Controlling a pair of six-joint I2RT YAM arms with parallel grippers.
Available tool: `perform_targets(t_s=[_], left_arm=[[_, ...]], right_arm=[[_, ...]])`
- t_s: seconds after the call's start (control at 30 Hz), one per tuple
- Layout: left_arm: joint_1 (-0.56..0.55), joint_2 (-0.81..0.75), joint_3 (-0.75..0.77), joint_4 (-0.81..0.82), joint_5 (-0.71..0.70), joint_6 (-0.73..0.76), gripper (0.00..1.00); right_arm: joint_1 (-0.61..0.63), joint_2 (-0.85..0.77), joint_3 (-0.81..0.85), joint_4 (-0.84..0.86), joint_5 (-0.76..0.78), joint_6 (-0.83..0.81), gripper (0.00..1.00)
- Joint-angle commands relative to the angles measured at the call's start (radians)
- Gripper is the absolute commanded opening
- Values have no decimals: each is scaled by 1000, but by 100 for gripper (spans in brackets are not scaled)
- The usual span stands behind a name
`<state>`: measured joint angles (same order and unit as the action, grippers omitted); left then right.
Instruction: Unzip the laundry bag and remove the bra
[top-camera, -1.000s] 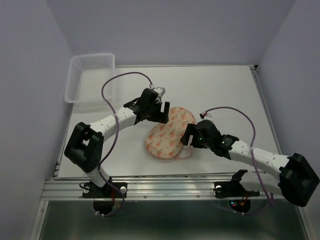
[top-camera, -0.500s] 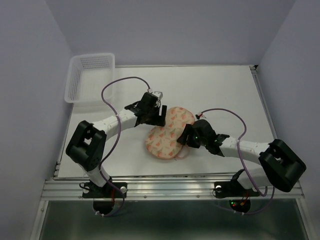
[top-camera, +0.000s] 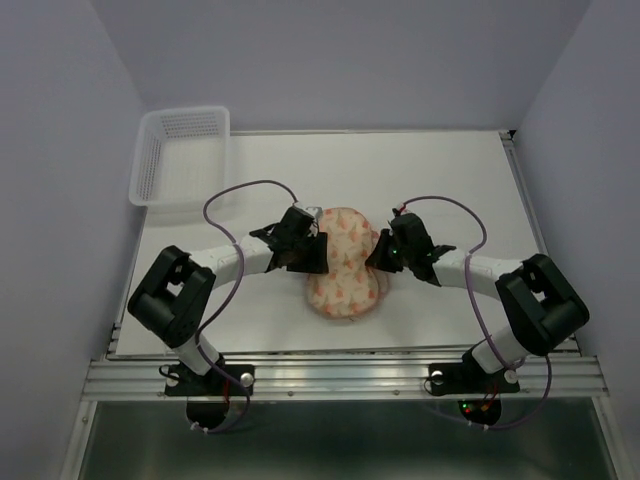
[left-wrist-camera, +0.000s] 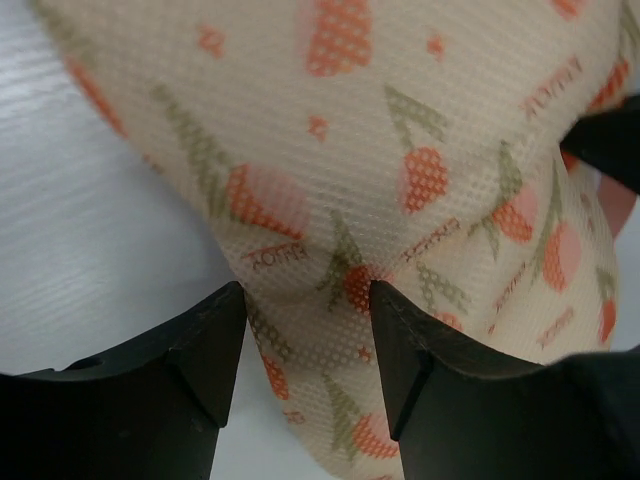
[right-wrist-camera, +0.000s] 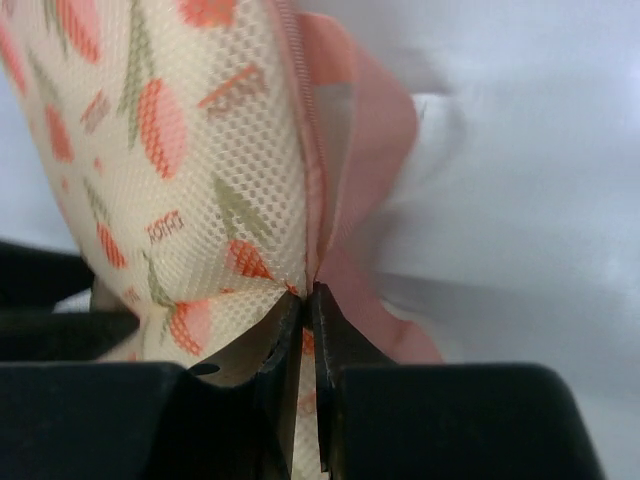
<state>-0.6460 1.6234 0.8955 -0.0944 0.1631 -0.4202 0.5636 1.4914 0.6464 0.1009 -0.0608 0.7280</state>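
Peach mesh of the laundry bag (top-camera: 345, 268) is between the open fingers of the left gripper (left-wrist-camera: 305, 300), not yet gripped. Its pink zipper edge (right-wrist-camera: 312, 190) is pinched at the tips of the right gripper (right-wrist-camera: 300, 300). Contents are hidden by fabric, and how far it is unzipped cannot be told.

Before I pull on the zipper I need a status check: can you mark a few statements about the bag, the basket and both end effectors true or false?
1. The right end effector is pinched on the laundry bag at its pink zipper edging. True.
2. The bra lies out on the table. False: no bra shows in any view.
3. The left end effector has bag fabric between its fingers. True.
4. The bag sits in the white basket. False: it lies on the table, apart from the basket.
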Motion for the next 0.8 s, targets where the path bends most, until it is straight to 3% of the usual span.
perform_targets(t_s=[0.0, 0.23, 0.33, 0.43, 0.57, 0.63, 0.77], left_arm=[[-56, -100, -64, 73, 87, -84, 62], [-147, -180, -95, 88, 92, -164, 62], [-153, -247, -90, 67, 58, -186, 66], [-153, -289, -34, -43, -32, -163, 74], [-153, -315, 77, -149, -161, -89, 76], [-153, -315, 126, -166, -265, -54, 76], [-141, -220, 203, -186, -330, 23, 74]], right_arm=[[-50, 82, 182, -22, -45, -177, 13], [-59, 312, 521, -182, -74, -366, 21], [-59, 369, 634, -231, -71, -418, 36], [-59, 340, 700, -285, -36, -463, 60], [-59, 181, 650, -317, 84, -487, 82], [-59, 95, 581, -317, 154, -475, 83], [-59, -180, 347, -316, 154, -403, 83]])
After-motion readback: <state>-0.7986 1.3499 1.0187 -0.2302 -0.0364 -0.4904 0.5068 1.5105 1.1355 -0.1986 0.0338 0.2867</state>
